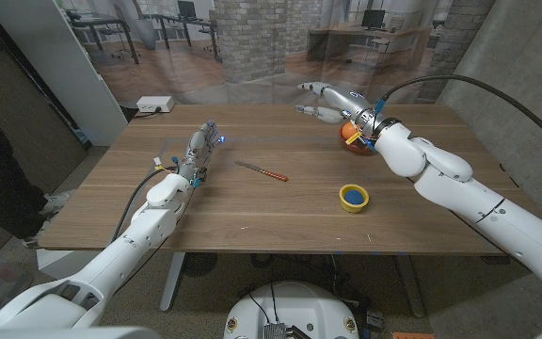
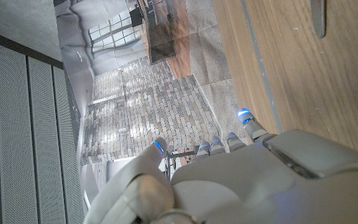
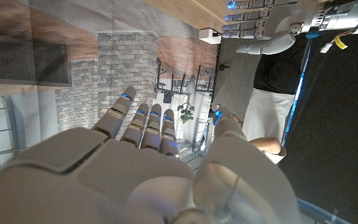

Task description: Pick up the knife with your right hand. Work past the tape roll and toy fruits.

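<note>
White right hand [image 1: 326, 102]: raised above the table's far edge, fingers spread and extended, holding nothing; the right wrist view [image 3: 148, 155] confirms the fingers apart with an empty palm.
Right arm [image 1: 459, 188]: enters from the near right corner and reaches across the right side of the table toward the far edge.
Orange toy fruit [image 1: 353, 134]: in a reddish bowl on the table directly under the right wrist, partly hidden by it; its exact shape cannot be determined.
Tape roll [image 1: 353, 198]: yellow ring with a blue inner face, lying flat on the table nearer the front edge, between the right forearm and the knife, apart from both.
Knife [image 1: 261, 170]: lies flat near the table's centre, orange-red handle pointing toward the right side, blade toward the left; well apart from the right hand and not touched by either hand.
Left hand [image 1: 199, 151]: raised above the table at the left, fingers extended upward and close together, holding nothing; near the knife's blade end but apart from it. The left wrist view [image 2: 229, 180] shows the fingers straight.
Table [image 1: 252, 221]: wooden top, brown grain.
White box [image 1: 154, 104]: at the table's far left corner.
</note>
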Robot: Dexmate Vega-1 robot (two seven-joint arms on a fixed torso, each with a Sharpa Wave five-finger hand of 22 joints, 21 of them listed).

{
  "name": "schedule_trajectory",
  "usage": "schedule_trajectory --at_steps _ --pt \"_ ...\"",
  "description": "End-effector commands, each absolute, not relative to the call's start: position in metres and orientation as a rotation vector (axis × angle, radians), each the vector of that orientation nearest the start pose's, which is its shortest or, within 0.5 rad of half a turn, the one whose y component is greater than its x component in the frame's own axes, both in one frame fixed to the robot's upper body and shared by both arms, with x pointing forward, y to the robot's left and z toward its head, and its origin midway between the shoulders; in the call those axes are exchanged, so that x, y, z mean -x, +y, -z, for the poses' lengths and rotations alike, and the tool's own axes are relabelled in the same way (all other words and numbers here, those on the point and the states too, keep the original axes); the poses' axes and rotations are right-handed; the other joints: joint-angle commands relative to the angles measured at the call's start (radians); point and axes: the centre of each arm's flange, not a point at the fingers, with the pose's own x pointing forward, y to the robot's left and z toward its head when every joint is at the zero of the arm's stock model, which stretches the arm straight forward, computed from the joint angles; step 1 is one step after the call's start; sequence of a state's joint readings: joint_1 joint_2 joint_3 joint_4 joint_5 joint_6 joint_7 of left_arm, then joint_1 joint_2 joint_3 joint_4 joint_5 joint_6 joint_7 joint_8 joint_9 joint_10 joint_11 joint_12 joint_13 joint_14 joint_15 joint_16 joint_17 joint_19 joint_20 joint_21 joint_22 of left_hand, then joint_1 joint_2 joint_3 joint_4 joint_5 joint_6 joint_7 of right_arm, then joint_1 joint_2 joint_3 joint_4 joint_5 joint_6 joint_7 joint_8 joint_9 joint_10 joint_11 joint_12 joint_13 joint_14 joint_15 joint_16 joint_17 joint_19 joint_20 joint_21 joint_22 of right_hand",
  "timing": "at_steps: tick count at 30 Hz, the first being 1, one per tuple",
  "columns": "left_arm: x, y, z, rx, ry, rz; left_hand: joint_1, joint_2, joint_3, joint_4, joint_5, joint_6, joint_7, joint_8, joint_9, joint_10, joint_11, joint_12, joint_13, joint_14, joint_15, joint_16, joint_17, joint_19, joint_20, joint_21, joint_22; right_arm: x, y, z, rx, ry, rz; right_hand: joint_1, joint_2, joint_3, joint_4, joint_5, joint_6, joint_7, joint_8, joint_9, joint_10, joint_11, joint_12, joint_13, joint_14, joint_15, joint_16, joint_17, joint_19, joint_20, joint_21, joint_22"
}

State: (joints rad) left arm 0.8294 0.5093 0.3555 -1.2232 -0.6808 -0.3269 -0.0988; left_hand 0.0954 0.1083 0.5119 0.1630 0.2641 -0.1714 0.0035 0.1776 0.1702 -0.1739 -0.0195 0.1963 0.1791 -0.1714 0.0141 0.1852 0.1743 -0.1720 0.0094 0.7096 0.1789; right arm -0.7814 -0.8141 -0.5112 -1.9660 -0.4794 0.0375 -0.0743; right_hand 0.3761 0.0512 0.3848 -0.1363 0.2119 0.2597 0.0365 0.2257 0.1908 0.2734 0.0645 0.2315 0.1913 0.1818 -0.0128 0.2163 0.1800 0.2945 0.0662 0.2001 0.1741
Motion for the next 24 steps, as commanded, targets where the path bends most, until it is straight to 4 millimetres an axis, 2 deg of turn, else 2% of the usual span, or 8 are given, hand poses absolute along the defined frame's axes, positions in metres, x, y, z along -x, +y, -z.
schedule_trajectory --at_steps 1,4,6,13,19,24 --pt "-0.658 0.312 0.039 0.062 -0.590 0.213 -0.011 0.056 0.005 0.000 0.004 -0.098 0.005 0.002 0.001 -0.101 0.008 0.004 0.004 -0.119 0.007 0.004 0.003 -0.169 0.002 -0.006 0.004 -0.508 -0.144 -0.094 1.460 -1.070 -0.048 -0.005 0.017 -0.011 0.004 -0.005 0.050 0.000 0.011 0.005 0.070 0.004 0.019 0.011 0.071 -0.015 0.023 0.012 0.070 -0.012 0.026 0.007" --pt "-0.658 0.312 0.040 0.063 -0.589 0.213 -0.012 0.055 0.005 0.000 0.004 -0.098 0.004 0.002 0.001 -0.101 0.008 0.004 0.004 -0.119 0.007 0.004 0.003 -0.168 0.002 -0.007 0.004 -0.507 -0.140 -0.093 1.478 -1.072 -0.041 -0.008 0.017 -0.013 0.005 -0.004 0.055 0.002 0.009 0.004 0.075 0.005 0.017 0.013 0.108 -0.013 0.037 0.018 0.108 -0.019 0.040 0.010" --pt "-0.658 0.312 0.041 0.062 -0.588 0.214 -0.012 0.055 0.005 -0.001 0.004 -0.098 0.004 0.002 0.001 -0.101 0.007 0.004 0.004 -0.119 0.007 0.004 0.003 -0.169 0.002 -0.008 0.004 -0.507 -0.138 -0.092 1.490 -1.068 -0.041 -0.009 0.016 -0.014 0.005 -0.004 0.056 0.003 0.008 0.004 0.076 0.004 0.016 0.014 0.113 -0.014 0.039 0.020 0.118 -0.019 0.044 0.011" --pt "-0.658 0.312 0.042 0.067 -0.588 0.213 -0.013 0.054 0.006 -0.001 0.004 -0.098 0.005 0.002 0.001 -0.102 0.009 0.004 0.004 -0.119 0.007 0.003 0.003 -0.168 0.002 -0.009 0.004 -0.509 -0.131 -0.091 1.555 -1.033 -0.025 0.006 0.010 -0.013 -0.008 -0.001 0.057 0.004 0.005 0.004 0.072 -0.006 0.011 0.015 0.128 -0.018 0.043 0.023 0.122 -0.018 0.045 0.013" --pt "-0.658 0.313 0.043 0.069 -0.589 0.212 -0.013 0.054 0.006 -0.001 0.004 -0.099 0.007 0.002 0.001 -0.102 0.008 0.003 0.004 -0.120 0.007 0.003 0.003 -0.168 0.002 -0.010 0.004 -0.513 -0.125 -0.090 1.606 -0.997 -0.020 0.021 0.006 -0.012 -0.017 0.003 0.055 0.004 0.001 0.004 0.071 0.001 0.008 0.017 0.151 -0.036 0.054 0.029 0.129 -0.019 0.047 0.014" --pt "-0.659 0.314 0.044 0.070 -0.589 0.212 -0.013 0.053 0.006 -0.001 0.004 -0.100 0.008 0.001 0.001 -0.103 0.007 0.003 0.004 -0.120 0.008 0.003 0.003 -0.168 0.002 -0.012 0.004 -0.516 -0.120 -0.087 1.655 -0.965 -0.002 0.046 0.002 -0.011 -0.027 0.011 0.079 0.004 0.007 0.004 0.099 0.002 0.016 0.021 0.187 -0.047 0.073 0.039 0.137 -0.020 0.049 0.015"
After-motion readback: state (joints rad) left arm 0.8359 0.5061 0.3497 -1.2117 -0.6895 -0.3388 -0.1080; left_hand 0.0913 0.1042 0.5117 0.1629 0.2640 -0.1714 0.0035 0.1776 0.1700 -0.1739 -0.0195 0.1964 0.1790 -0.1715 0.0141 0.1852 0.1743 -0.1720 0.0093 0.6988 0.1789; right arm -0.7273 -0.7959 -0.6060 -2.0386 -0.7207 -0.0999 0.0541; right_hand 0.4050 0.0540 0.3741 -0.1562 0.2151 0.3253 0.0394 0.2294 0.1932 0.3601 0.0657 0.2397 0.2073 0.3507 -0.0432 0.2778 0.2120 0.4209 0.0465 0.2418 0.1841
